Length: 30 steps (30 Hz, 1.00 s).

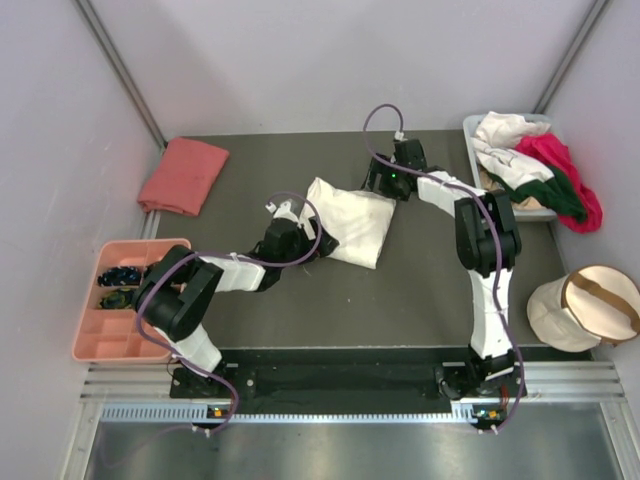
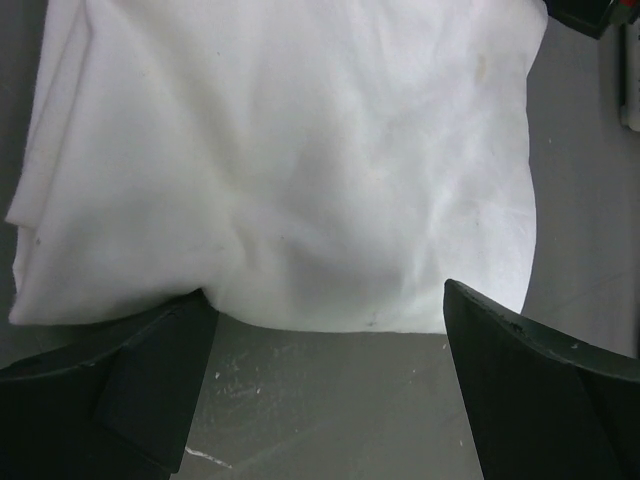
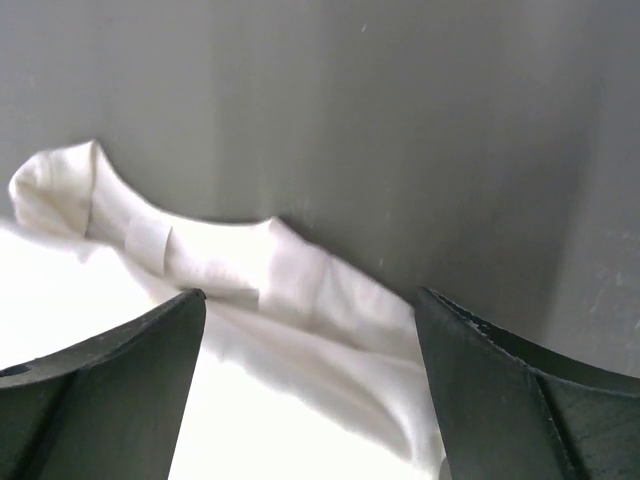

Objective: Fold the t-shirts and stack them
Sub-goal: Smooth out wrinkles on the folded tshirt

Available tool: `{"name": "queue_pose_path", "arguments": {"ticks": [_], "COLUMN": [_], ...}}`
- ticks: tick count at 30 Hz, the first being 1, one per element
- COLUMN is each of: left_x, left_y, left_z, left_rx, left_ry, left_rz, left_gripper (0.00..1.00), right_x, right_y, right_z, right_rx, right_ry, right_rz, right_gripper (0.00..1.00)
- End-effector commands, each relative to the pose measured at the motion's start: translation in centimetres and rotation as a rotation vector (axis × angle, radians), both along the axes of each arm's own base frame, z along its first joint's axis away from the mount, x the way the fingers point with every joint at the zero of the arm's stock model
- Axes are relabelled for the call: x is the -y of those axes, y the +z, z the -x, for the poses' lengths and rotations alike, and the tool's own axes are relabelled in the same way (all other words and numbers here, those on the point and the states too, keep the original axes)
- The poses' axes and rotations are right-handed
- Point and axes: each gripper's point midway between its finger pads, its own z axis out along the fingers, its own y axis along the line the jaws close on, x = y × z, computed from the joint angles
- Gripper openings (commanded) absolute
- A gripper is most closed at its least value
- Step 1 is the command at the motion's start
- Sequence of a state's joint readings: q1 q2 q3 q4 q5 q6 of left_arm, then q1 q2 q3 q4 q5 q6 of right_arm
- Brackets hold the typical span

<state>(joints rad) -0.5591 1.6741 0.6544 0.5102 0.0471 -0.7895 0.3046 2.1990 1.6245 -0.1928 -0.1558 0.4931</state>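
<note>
A folded cream-white t-shirt (image 1: 352,219) lies in the middle of the dark table. My left gripper (image 1: 300,232) sits at its left edge, jaws open, with the shirt's hem (image 2: 300,200) just ahead of the fingertips and bare table between them. At the shirt's far right corner my right gripper (image 1: 385,186) is open over the cloth (image 3: 300,340), gripping nothing. A folded salmon-pink t-shirt (image 1: 184,174) rests at the far left. White, magenta and dark green t-shirts (image 1: 535,165) are heaped at the far right.
The heap of shirts spills out of a grey bin (image 1: 470,126). A pink compartment tray (image 1: 115,340) sits off the table's left edge. A round beige pouch with a tan strap (image 1: 585,306) stands at the right. Grey walls close in the back and sides.
</note>
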Motion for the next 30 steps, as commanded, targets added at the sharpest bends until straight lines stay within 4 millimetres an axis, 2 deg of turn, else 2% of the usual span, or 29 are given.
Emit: {"name": "queue_pose_path", "arguments": {"ticks": [1, 5, 6, 8, 9, 10, 15, 19, 21, 22, 23, 24, 25, 26, 30], "left_x": [-0.3, -0.8, -1.4, -1.7, -2.3, -2.5, -4.9, -6.9, -7.4, -7.7, -7.8, -7.8, -7.9, -7.7, -6.8], "left_y": [-1.4, -1.3, -1.5, -1.0, -1.4, -1.0, -0.5, 0.7, 0.4, 1.2, 0.8, 0.8, 1.7, 1.2, 1.0], "left_z": [0.2, -0.1, -0.3, -0.9, -0.9, -1.4, -3.4, -6.4, -7.5, -8.8, -9.3, -9.8, -11.0, -11.5, -13.7], "left_rx": [-0.037, -0.029, -0.025, -0.012, -0.025, -0.018, -0.007, 0.023, 0.025, 0.047, 0.044, 0.044, 0.065, 0.059, 0.066], "left_ry": [0.008, 0.018, 0.042, 0.057, 0.072, 0.087, 0.157, 0.217, 0.224, 0.237, 0.239, 0.239, 0.246, 0.238, 0.226], "left_rz": [-0.038, -0.068, -0.098, -0.116, -0.148, -0.157, -0.181, -0.184, -0.199, -0.191, -0.196, -0.193, -0.179, -0.179, -0.141], "left_gripper": [0.99, 0.99, 0.99, 0.99, 0.99, 0.99, 0.99, 0.99, 0.99, 0.99, 0.99, 0.99, 0.99, 0.99, 0.99], "right_x": [-1.0, -0.9, -0.6, -0.6, -0.4, -0.4, 0.4, 0.3, 0.4, -0.1, -0.1, -0.3, -0.8, -1.0, -2.5], "right_y": [0.2, 0.3, -0.4, 0.4, -0.1, 0.6, 0.2, 0.0, -0.1, 0.0, -0.6, -0.1, -0.2, -0.7, -0.8], "right_z": [3.0, 5.0, 6.0, 6.6, 7.5, 7.8, 10.6, 13.0, 14.4, 15.1, 16.1, 16.6, 17.3, 18.3, 20.5], "right_rx": [-0.058, -0.083, -0.102, -0.092, -0.111, -0.099, -0.127, -0.146, -0.157, -0.158, -0.177, -0.166, -0.17, -0.194, -0.208], "right_ry": [0.034, 0.016, 0.015, 0.014, 0.013, 0.016, 0.007, 0.016, 0.016, 0.029, 0.031, 0.04, 0.053, 0.055, 0.091], "right_rz": [-0.086, -0.13, -0.131, -0.145, -0.143, -0.146, -0.143, -0.131, -0.119, -0.12, -0.116, -0.121, -0.121, -0.122, -0.146], "right_gripper": [0.86, 0.86, 0.86, 0.86, 0.86, 0.86, 0.86, 0.86, 0.86, 0.86, 0.86, 0.86, 0.86, 0.86, 0.86]}}
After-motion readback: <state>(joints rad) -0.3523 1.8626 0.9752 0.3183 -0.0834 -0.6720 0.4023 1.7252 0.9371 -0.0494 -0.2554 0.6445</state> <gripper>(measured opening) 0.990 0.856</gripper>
